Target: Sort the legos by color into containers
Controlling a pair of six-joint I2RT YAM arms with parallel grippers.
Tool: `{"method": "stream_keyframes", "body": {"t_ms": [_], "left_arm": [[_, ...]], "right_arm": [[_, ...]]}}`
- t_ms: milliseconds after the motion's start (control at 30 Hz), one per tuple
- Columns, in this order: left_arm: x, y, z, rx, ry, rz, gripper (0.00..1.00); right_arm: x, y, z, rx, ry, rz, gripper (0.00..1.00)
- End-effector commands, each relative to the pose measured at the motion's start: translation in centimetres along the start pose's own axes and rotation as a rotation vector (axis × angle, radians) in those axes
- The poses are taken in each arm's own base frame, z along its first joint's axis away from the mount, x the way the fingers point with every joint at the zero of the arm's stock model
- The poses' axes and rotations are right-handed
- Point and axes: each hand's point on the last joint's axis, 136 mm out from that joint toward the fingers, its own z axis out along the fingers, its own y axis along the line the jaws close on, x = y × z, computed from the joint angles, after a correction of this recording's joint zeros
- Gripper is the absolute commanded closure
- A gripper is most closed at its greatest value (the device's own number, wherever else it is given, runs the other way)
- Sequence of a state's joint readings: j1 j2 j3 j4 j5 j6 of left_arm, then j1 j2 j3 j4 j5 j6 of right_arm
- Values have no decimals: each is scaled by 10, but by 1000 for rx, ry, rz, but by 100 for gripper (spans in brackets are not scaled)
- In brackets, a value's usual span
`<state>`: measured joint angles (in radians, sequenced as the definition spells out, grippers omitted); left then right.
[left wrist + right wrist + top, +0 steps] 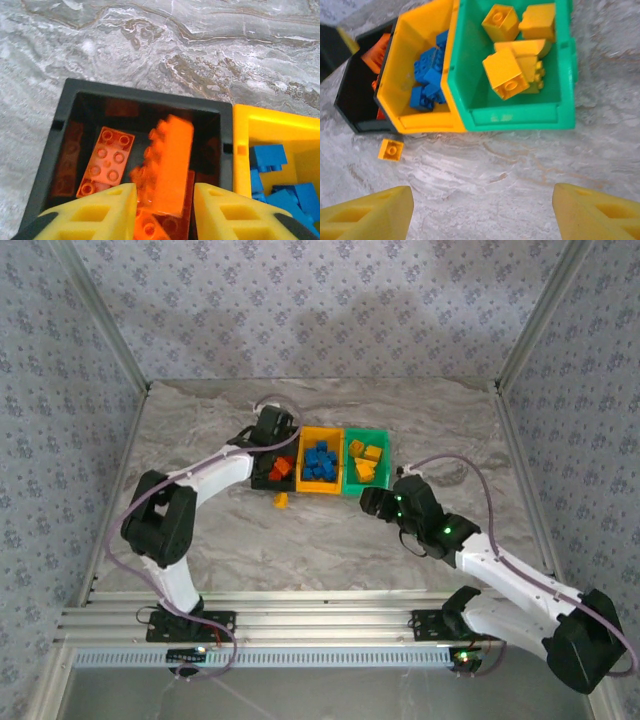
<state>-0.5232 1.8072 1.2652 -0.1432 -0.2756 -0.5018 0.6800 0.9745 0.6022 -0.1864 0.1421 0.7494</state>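
While hanging over the black open-top plastic bin (145,90), parted narrowly at the left gripper (165,187), with a blurred red-orange plastic brick (170,150) tilted between the yellow fingers (105,210); cannot tell whether gripped or loose. Spread wide and empty at the right gripper (481,192), above grey marbled table (520,160) before the green plastic bin (520,117). Sorted already: blue bricks (427,75) inside yellow-orange bin (420,122), yellow bricks (505,72) inside green. Lying on table beside black bin: one small yellow brick (390,149).

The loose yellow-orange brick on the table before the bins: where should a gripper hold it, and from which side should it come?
Come from straight above. The brick lies with its hollow underside showing, so its side faces are free. Probably pinch the two faces that point along the row of bins: their front wall stands close behind it, with little room for a finger.
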Motion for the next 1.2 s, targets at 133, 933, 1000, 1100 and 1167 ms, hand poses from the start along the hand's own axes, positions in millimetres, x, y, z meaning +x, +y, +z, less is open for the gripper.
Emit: {"method": "stream_keyframes", "body": {"t_ms": [133, 933, 1000, 1100, 1167], "left_arm": [[-2, -13, -8, 78, 35, -46, 37], [46, 66, -216, 243, -193, -173, 0], [48, 70, -220, 241, -203, -185, 0], [52, 74, -219, 228, -197, -193, 0], [55, 75, -216, 224, -185, -196, 0]], "right_arm": [[8, 35, 5, -59, 16, -37, 24], [92, 150, 151, 70, 148, -200, 23], [90, 148, 161, 122, 131, -203, 24], [90, 146, 173, 176, 123, -204, 26], [94, 143, 180, 214, 133, -210, 27]]}}
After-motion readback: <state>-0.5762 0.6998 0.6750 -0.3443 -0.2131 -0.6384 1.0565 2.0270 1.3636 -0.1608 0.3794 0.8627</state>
